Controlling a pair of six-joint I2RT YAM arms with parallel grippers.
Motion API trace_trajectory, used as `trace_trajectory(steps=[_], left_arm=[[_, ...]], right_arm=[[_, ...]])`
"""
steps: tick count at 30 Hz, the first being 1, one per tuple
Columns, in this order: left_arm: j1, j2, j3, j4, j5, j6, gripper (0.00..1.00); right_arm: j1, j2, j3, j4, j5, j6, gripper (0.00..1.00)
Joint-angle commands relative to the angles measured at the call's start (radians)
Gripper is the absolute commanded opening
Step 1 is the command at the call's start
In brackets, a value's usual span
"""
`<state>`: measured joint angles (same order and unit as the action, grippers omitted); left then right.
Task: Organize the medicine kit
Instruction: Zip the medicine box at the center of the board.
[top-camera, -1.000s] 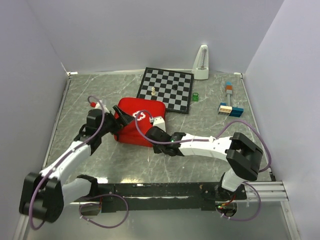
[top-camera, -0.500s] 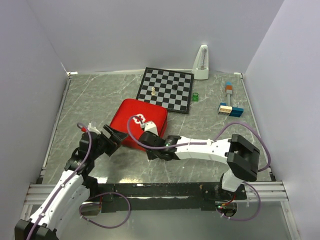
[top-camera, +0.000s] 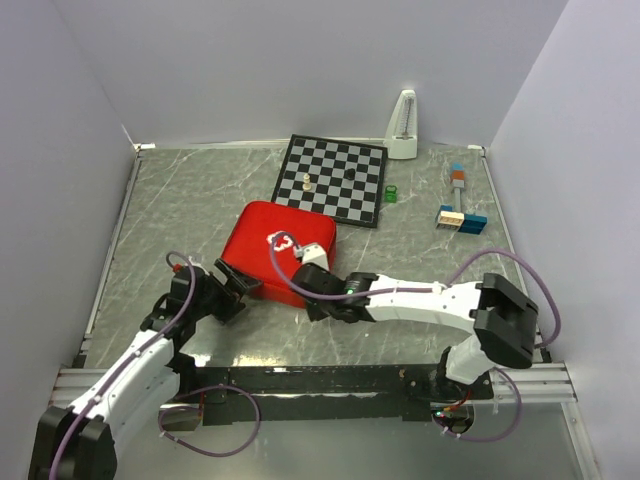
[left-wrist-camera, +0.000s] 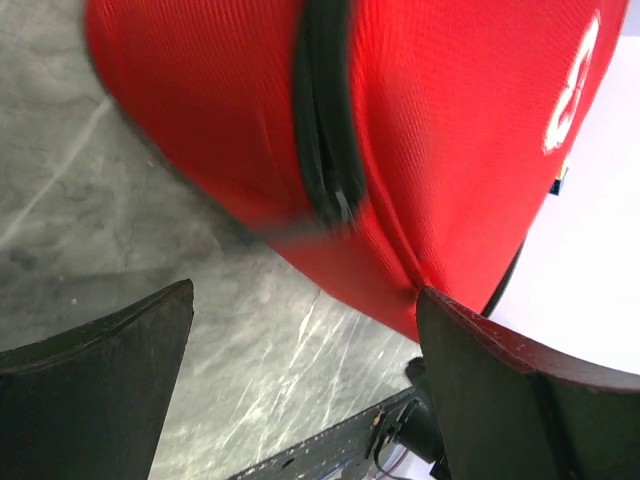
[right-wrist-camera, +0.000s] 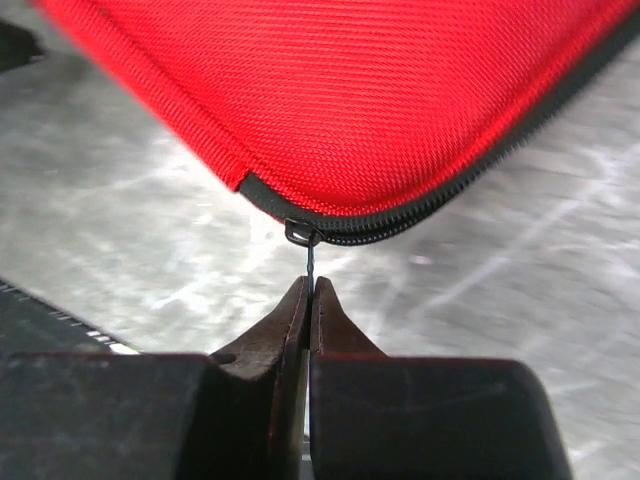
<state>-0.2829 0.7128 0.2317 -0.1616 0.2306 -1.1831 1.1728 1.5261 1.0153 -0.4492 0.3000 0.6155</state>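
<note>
Okay, the medicine kit (top-camera: 285, 245), red and soft-sided, lies flat on the grey marbled table (top-camera: 170, 200) about mid-table, its far edge close to the near-left corner of the chessboard (top-camera: 334, 178) but not on it. There is a white emblem (top-camera: 282, 238) on its top face, partly crossed by a cable. A black zip runs round its edge. The right gripper (right-wrist-camera: 308, 290) sits at the kit's near-right side, its jaws pressed together on the thin metal zip pull (right-wrist-camera: 302, 235) at a rounded corner of the case. The left gripper (top-camera: 238, 283) sits low at the kit's near-left side, its jaws spread wide with nothing between them; the wrist view is blurred and shows the kit just ahead of the black fingers (left-wrist-camera: 100, 380), touching the tip of one of them. Farther out, one pale chess piece (top-camera: 306, 182) stands on the board, a small green object (top-camera: 391, 194) is just off the board's right edge, a white metronome (top-camera: 403, 126) is at the back wall, and coloured blocks (top-camera: 461, 218) lie at far right.
</note>
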Motion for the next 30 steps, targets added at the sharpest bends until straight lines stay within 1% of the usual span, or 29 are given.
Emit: trace_trajectory(steps=[1,5,8,12,15,18,20,21,22,26,30], left_arm=[[-0.001,0.069,0.024,0.134,-0.023,-0.027,0.97],[0.001,0.172,0.067,0.204,-0.020,-0.006,0.98],[0.001,0.236,0.113,0.209,-0.037,0.016,0.98],[0.011,0.263,0.152,0.206,-0.047,0.031,0.99],[0.019,0.249,0.152,0.205,-0.043,0.028,0.94],[0.024,0.220,0.130,0.217,-0.054,0.036,0.79],[0.030,0.200,0.113,0.234,-0.063,0.049,0.62],[0.033,0.194,0.106,0.238,-0.066,0.060,0.50],[0.037,0.191,0.106,0.238,-0.071,0.075,0.41],[0.059,0.223,0.150,0.202,-0.093,0.151,0.29],[0.083,0.315,0.222,0.183,-0.051,0.224,0.20]], right_arm=[[-0.062,-0.086,-0.070,-0.049,0.059,-0.033,0.00],[-0.087,-0.118,-0.106,-0.017,0.037,-0.066,0.00],[-0.081,-0.116,-0.104,-0.011,0.022,-0.076,0.00],[-0.061,-0.110,-0.104,-0.003,0.008,-0.072,0.00],[-0.056,-0.107,-0.106,0.004,-0.004,-0.065,0.00],[-0.050,-0.106,-0.101,0.010,-0.009,-0.062,0.00],[-0.044,-0.104,-0.098,0.010,-0.007,-0.062,0.00],[-0.041,-0.104,-0.098,0.010,-0.006,-0.062,0.00],[-0.036,-0.104,-0.096,0.010,-0.007,-0.063,0.00],[-0.021,-0.103,-0.090,0.009,-0.012,-0.066,0.00],[-0.007,-0.090,-0.072,0.004,-0.015,-0.069,0.00]])
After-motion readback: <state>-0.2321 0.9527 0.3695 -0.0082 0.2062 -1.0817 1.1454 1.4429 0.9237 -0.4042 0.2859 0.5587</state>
